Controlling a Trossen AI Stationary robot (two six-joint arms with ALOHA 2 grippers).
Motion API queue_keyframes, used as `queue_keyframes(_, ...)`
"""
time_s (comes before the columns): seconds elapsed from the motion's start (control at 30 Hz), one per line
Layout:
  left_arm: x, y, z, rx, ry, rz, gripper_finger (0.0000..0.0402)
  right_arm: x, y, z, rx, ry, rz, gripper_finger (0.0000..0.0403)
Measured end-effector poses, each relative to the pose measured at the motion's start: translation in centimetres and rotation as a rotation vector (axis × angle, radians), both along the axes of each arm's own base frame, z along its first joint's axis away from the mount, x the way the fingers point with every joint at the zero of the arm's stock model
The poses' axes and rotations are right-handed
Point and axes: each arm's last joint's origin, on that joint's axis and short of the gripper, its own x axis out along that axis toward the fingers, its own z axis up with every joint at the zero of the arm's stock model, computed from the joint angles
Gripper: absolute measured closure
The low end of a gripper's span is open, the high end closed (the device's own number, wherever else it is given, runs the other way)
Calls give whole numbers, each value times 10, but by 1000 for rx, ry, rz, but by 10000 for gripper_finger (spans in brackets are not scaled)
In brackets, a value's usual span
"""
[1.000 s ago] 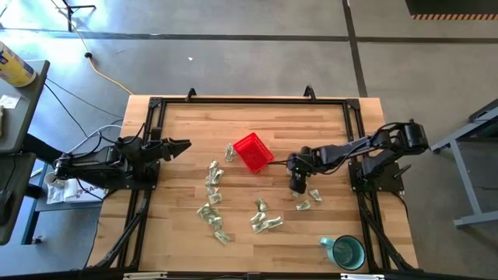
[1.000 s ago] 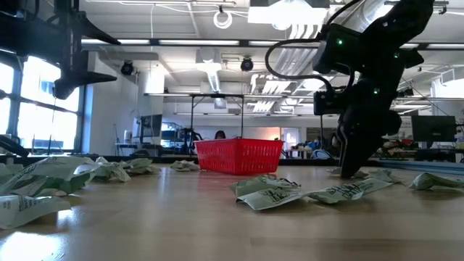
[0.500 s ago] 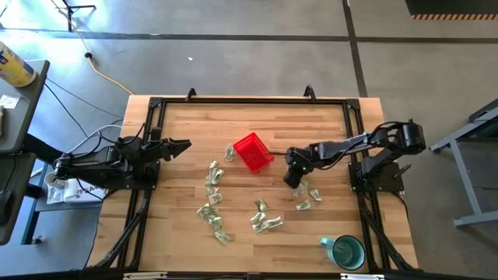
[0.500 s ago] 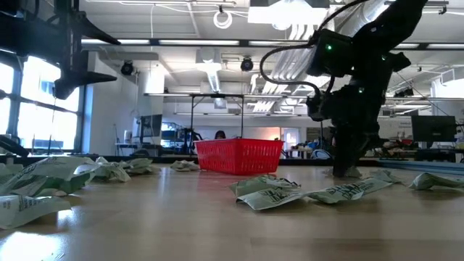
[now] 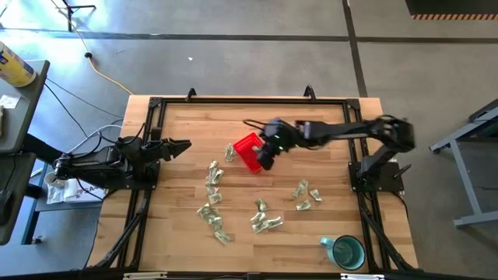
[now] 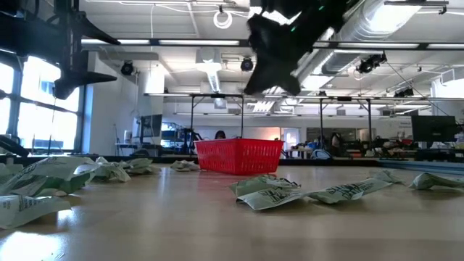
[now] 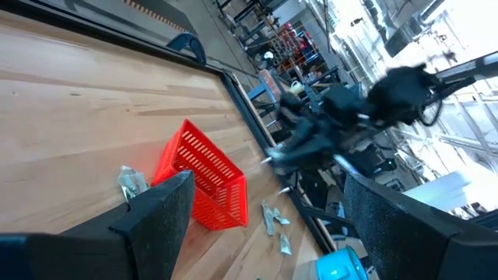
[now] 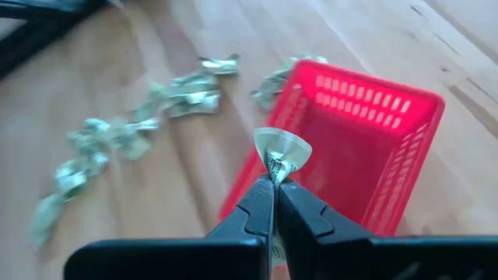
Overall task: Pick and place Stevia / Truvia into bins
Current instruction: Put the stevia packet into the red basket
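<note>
A packet was held by the right gripper [image 8: 272, 190] above the red basket [image 5: 252, 151].

The right gripper's fingers were pinched shut on a folded pale green packet [image 8: 281, 149], raised over the basket's near edge, as shown in the right wrist view. The basket was set near the middle of the wooden table [image 5: 194, 124], one packet just beside it. More packets [image 5: 212, 194] were scattered loose on the table nearer the front, well apart from a teal mug [image 5: 345, 252] at the front right corner. The left gripper [image 5: 180, 146] was parked at the table's left edge, its fingers spread and holding nothing.
</note>
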Motion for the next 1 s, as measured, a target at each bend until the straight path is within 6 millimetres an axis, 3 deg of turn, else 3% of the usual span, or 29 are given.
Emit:
queue_keyframes(0.17,0,0,0,-50,-19,-6,37,29,-17,-9,9,80,-15,367)
queue_keyframes(0.27,1,-2,0,-70,-23,-51,37,39,-18,-15,-10,167,14,320)
queue_keyframes(0.33,0,-2,-1,-54,-7,-56,37,44,-19,-9,-26,178,36,282)
queue_keyframes(0.53,3,-1,-3,-54,26,-40,37,43,-22,4,-133,229,-2,166)
queue_keyframes(0.67,8,-1,-2,-23,27,-41,37,37,-23,13,-203,296,-7,111)
queue_keyframes(0.8,13,0,3,-3,-2,-15,37,32,-22,10,-203,364,9,92)
queue_keyframes(1.0,26,-1,-1,-53,39,-70,37,18,-23,5,-274,525,12,100)
